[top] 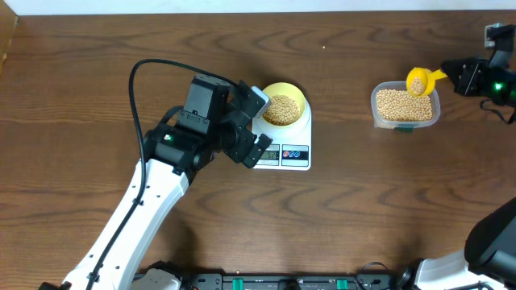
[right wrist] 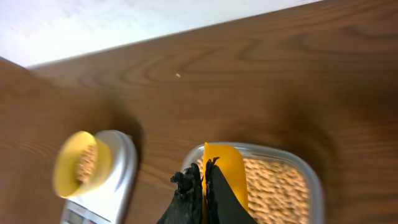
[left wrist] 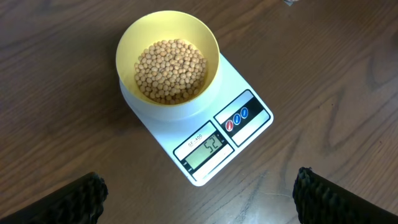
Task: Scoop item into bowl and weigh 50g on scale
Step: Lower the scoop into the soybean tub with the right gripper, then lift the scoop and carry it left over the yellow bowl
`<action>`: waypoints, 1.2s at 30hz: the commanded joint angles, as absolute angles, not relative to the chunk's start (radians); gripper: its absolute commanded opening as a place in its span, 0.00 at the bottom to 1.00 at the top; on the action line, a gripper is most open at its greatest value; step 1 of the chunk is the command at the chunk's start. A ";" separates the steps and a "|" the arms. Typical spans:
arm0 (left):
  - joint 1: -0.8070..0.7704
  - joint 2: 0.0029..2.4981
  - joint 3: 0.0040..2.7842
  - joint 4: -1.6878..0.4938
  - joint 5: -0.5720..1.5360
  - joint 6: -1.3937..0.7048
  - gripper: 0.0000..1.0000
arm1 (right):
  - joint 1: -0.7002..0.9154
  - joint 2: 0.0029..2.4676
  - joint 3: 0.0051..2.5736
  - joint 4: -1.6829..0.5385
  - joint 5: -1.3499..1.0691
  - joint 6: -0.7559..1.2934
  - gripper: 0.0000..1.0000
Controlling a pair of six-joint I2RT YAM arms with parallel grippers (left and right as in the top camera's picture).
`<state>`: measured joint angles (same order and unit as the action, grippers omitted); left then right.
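wood table (top: 363,201) | scale (left wrist: 241,79) – reads 52 | left gripper (left wrist: 199,202) jaws apart | right gripper (right wrist: 204,186) clamps scoop (right wrist: 227,169)

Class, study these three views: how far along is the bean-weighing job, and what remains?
Done: the bowl sits on the scale with beans in it; the display seems to read 52, just over target. In hand: the right gripper is shut on the yellow scoop over the tub; the left gripper hangs open by the scale. Left: probably taking out a few beans.

The left claw (top: 258,123) hangs, jaws spread wide, while the right claw (right wrist: 203,180) pinches the yellow scoop (right wrist: 227,171).
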<state>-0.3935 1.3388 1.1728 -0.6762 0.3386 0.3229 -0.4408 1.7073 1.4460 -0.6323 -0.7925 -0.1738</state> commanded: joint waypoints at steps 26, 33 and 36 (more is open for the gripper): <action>-0.391 1.346 1.166 -0.677 0.348 0.340 0.98 | -0.128 1.666 1.450 -0.684 -0.097 -0.464 0.01; -0.391 1.346 1.166 -0.677 0.348 0.340 0.97 | -0.124 1.570 1.450 -0.628 -0.321 -0.464 0.01; -0.391 1.346 1.166 -0.677 0.348 0.340 0.97 | -0.122 1.554 1.450 -0.589 -0.501 -0.464 0.01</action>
<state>-0.3935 1.3388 1.1728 -0.6762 0.3386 0.3229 -0.1314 1.5921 1.4452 -0.6071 -0.2760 -0.4576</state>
